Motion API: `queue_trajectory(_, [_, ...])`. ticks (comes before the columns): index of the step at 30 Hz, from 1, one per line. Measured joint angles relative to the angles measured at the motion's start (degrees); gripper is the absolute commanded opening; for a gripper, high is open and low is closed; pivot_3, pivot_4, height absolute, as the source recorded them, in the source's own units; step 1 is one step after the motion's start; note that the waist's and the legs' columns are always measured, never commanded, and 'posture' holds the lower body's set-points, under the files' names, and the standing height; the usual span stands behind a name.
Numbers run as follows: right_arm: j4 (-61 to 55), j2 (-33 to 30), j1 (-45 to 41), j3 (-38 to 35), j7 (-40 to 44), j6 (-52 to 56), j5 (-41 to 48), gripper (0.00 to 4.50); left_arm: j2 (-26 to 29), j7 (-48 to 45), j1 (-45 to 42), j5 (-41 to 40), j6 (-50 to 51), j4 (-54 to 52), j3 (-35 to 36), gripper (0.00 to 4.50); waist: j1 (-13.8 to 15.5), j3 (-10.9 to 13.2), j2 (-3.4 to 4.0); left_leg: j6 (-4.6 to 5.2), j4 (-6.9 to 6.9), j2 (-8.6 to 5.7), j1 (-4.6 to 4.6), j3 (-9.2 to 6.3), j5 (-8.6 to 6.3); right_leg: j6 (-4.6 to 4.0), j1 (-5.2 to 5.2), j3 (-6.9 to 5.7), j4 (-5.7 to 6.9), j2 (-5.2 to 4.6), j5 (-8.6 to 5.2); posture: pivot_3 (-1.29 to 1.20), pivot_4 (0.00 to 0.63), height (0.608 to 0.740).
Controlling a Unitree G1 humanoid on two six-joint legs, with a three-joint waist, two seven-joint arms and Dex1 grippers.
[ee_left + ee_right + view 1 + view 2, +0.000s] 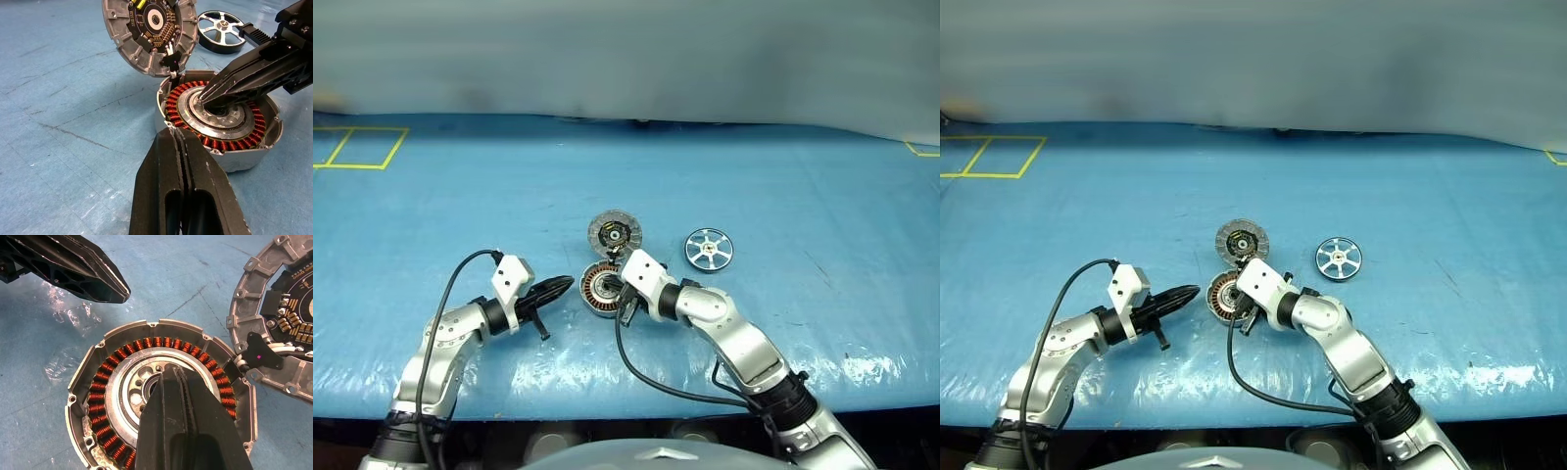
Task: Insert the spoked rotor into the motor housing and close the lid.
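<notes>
Rotor (709, 249) lay flat on the blue table cover (822, 196), right of centre in the head view, untouched, well apart from both grippers. Open cover all around it; nothing on top of it.

Housing (599, 291) sat at centre frame, open side up, copper windings (161, 341) ringing a silver hub (215, 117). Lid (614, 233) was swung open just above the housing in the frame, inner face up with dark centre, joined to the housing rim at the hinge (257, 357). Rotor lay just right of the lid, not touching it.

Right gripper (168, 374) came in from the lower right, fingers pressed together, empty, tip down inside the housing at the hub. Whether it actually touched the hub could not be told. It covered the housing's middle and right rim in the head view, so the opening was blocked from that side.

Left gripper (180, 142) was also closed, holding nothing, tip just at the housing's left rim (164, 122); contact unclear. Black cables looped off both wrists over the cover near the bottom edge.

Free room: wide bare cover to the left, right and top of the frame. Yellow tape squares (352, 147) at upper left, a yellow tape corner (920, 149) at the far right edge, both far from the parts. Table's near edge ran along the bottom of the frame, close below the arms.
</notes>
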Motion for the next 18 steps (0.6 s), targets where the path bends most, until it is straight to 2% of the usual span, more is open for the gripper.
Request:
queue_trajectory(10, [-1.42, -0.74, 0.09, -0.04, 0.55, 1.27, 0.21, 0.0, -0.08, 0.35, 0.0, 0.02, -0.05, 0.0, -0.6, 0.05, 0.0, 0.0, 0.0, 0.0, -0.03, 0.0, -0.01, 0.0, 0.0, 0.0, -0.01, 0.0, -0.04, 0.0, 0.0, 0.0, 0.15, 0.74])
queue_trajectory(18, [-5.63, -0.18, -0.01, -2.87, 0.34, 1.62, 2.05, 0.0, -0.08, 0.35, 0.03, 0.02, -0.22, 0.02, -1.07, 0.05, 0.01, 0.0, 0.0, 0.01, -0.04, 0.0, -0.02, 0.0, -0.01, 0.0, -0.01, 0.0, -0.07, 0.0, 0.0, 0.0, 0.15, 0.74])
